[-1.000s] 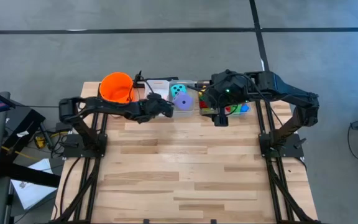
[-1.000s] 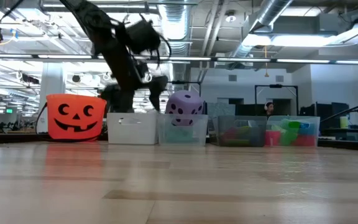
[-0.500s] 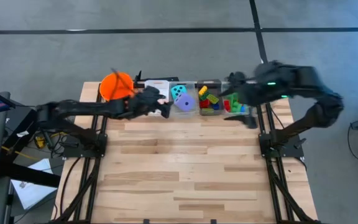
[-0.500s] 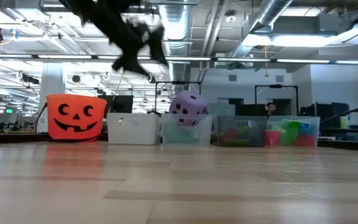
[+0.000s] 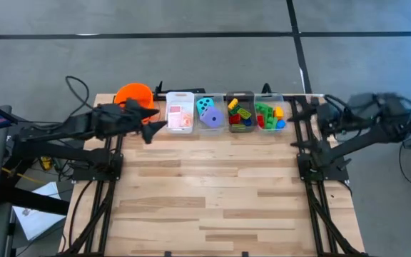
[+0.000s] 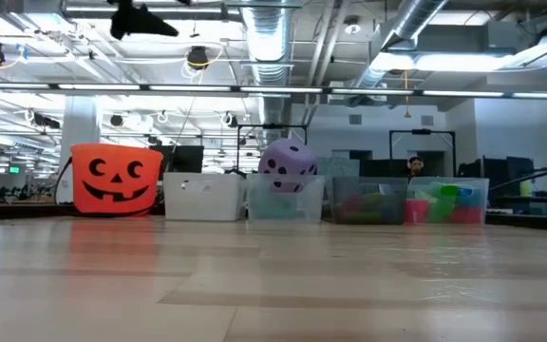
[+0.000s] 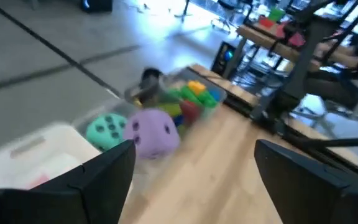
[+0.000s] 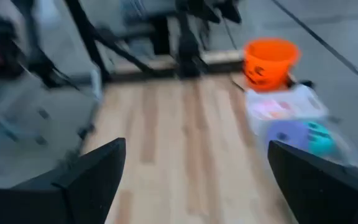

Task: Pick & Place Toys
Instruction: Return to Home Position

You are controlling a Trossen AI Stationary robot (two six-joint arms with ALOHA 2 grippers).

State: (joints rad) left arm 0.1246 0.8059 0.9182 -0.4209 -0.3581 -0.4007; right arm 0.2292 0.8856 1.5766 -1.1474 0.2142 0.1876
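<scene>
Under ceiling ducts (image 6: 273, 38), bins (image 5: 180, 95) line the twelve o'clock edge of the wooden worktop (image 5: 212, 193), the left claw (image 5: 152, 120) at ten o'clock and right claw (image 8: 196, 148) at two both gaping wide.

"That round orange plastic bucket (image 6: 114, 179) wears a black pumpkin face."

"Right beside it, pink-backed playing cards (image 5: 180, 118) show in the white plastic bin (image 6: 202, 197)."

"Farther from the bucket, a large purple die (image 6: 286, 163) and a teal die (image 5: 205, 105), both with dark dots."

"Then small plastic bricks (image 5: 267, 114), red, green, yellow, blue, on the pale wooden plank table (image 5: 212, 193)."
</scene>
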